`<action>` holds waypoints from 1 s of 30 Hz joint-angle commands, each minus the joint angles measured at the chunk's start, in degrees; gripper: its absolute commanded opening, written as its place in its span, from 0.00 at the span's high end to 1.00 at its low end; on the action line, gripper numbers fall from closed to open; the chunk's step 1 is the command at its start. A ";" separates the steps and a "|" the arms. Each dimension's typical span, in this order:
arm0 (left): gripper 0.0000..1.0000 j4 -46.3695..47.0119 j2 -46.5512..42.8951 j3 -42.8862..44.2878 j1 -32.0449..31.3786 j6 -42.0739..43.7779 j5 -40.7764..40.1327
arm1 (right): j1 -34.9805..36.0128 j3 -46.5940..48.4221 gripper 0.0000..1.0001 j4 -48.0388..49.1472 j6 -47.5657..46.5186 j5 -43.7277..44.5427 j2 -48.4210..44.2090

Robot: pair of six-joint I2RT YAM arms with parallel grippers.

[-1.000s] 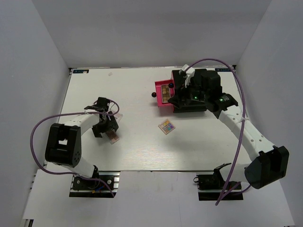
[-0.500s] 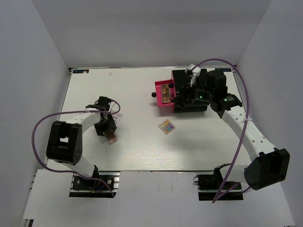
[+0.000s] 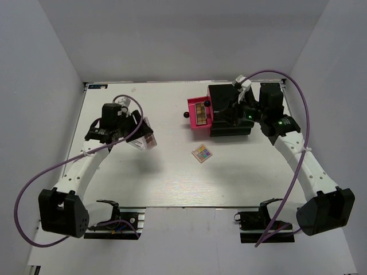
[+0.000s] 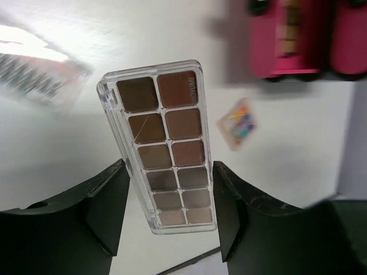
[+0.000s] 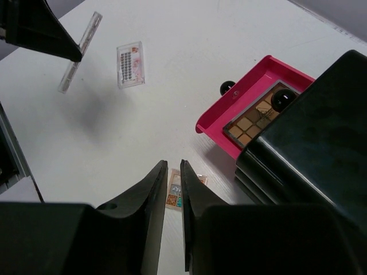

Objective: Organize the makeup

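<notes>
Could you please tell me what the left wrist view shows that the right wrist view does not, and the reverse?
Only the left wrist view: the brown eyeshadow palette face-on, every pan visible, gripped by its long edges in the left gripper. Only the right wrist view: the shut, empty right gripper and the black drawer box. Both: the open pink drawer, the square pastel palette on the table, and the lifted brown palette, which the right wrist sees edge-on.

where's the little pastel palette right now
In the top view, the pastel palette lies on the table near its middle, just in front of the open pink drawer.
</notes>
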 commanded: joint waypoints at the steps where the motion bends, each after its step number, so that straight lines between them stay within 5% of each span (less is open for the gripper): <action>1: 0.77 12.76 3.90 5.55 -0.75 -1.11 14.09 | -1.28 -0.05 0.80 2.48 0.58 0.61 -1.96; 9: 0.79 23.93 21.32 21.02 -7.25 -6.91 15.60 | -3.83 -0.23 0.80 3.27 1.72 0.79 -1.70; 17: 0.78 24.03 37.31 36.40 -14.01 -8.06 8.93 | -6.38 -0.40 0.78 3.79 2.51 -0.26 -1.62; 30: 0.71 20.60 49.01 45.29 -17.71 -8.06 1.19 | -8.84 -0.84 0.76 4.41 3.22 -2.46 -1.18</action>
